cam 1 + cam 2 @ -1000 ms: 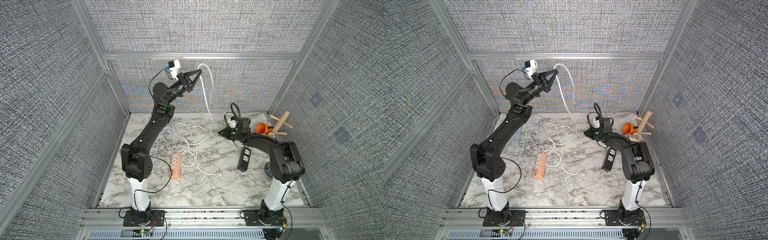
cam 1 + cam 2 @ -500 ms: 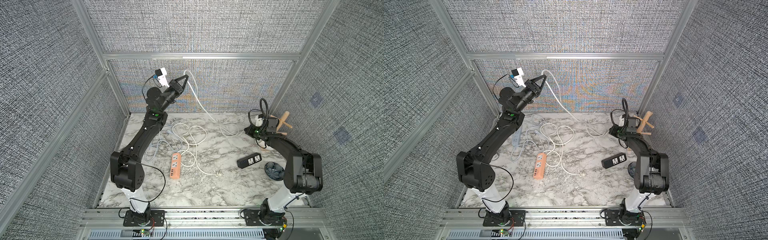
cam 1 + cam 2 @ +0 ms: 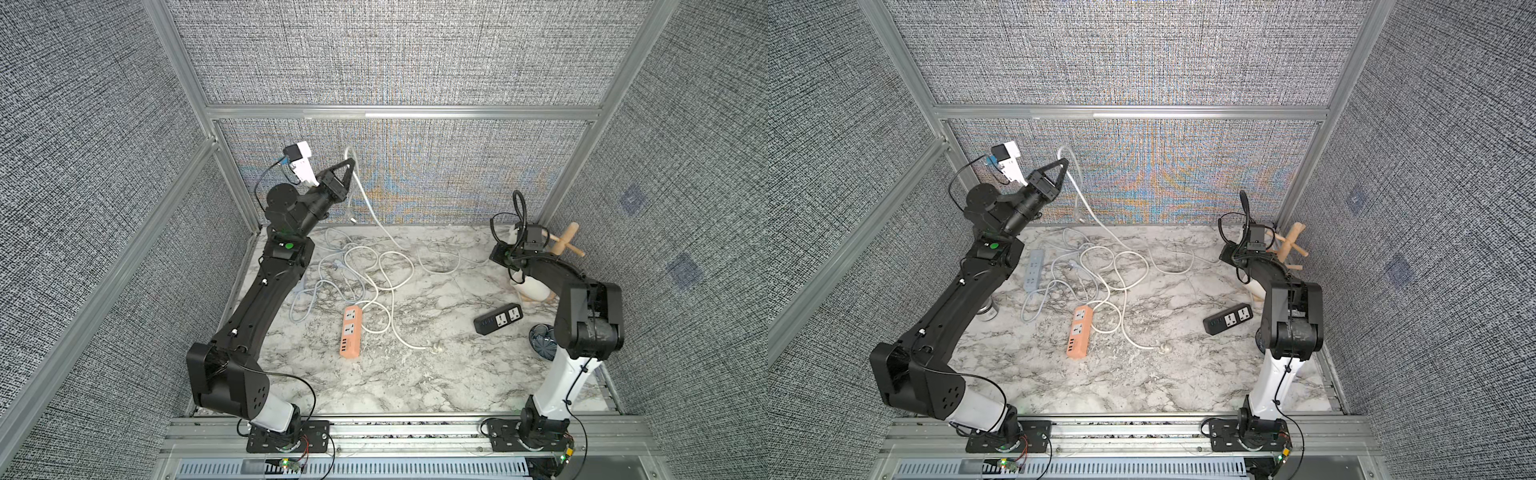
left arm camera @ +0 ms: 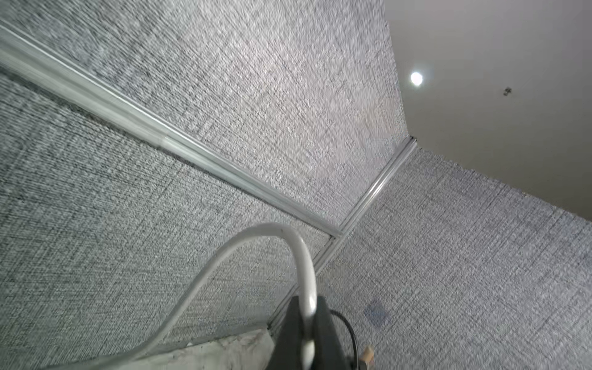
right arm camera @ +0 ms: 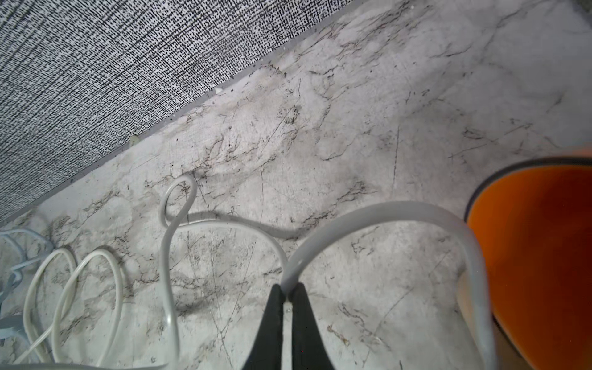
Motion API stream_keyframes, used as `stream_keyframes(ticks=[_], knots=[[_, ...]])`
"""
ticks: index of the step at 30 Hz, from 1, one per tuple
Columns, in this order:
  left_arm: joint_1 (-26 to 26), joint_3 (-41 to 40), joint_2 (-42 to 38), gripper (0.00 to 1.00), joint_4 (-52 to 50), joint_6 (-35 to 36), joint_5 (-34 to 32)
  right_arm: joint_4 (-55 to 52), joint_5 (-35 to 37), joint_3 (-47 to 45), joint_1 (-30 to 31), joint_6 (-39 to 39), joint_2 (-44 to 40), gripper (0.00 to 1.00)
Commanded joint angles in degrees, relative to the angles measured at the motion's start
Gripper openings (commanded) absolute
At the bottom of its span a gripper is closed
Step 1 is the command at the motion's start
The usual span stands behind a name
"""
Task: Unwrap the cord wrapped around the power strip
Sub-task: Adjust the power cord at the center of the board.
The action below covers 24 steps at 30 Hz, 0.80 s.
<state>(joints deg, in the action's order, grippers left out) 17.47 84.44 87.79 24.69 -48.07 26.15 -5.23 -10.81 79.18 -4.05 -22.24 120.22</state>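
Farther left than before: the left hand with its white cord

No text, label, brand, number or sign can be read in any view. In both top views the orange power strip at the centre of the frame and the black power strip at the right are too small for any print on them to be made out. The same holds for the grey power strip left of centre in a top view
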Motion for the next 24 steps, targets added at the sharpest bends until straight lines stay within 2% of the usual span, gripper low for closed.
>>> stream_keyframes(ticks=[1, 4, 12, 15, 20, 24], knots=[[4.05, -0.29, 0.53, 0.0, -9.18, 10.04, 5.57, 2.23, 0.04, 3.43, 0.66, -0.93, 2.31, 0.0], [7.73, 0.35, 1.93, 0.0, -16.15, 14.61, 5.48, 1.76, -2.0, 6.6, 1.2, -1.47, 5.08, 0.0], [14.0, -2.36, 9.4, 0.0, -13.33, 13.2, 4.76, -0.94, -6.95, 13.82, 1.75, -2.47, 11.14, 0.0], [15.92, -2.79, 12.57, 0.0, -12.65, 13.26, 3.11, -1.99, -7.56, 14.09, 1.86, -1.78, 10.22, 0.12], [18.35, -1.57, 18.2, 0.0, -12.47, 13.53, 1.24, -6.79, -8.26, 13.12, 1.85, 1.01, 5.61, 0.49], [19.63, -0.12, 22.46, 0.0, -12.25, 12.54, 1.08, -9.74, -8.2, 9.64, 1.69, 3.69, -0.35, 0.63]])
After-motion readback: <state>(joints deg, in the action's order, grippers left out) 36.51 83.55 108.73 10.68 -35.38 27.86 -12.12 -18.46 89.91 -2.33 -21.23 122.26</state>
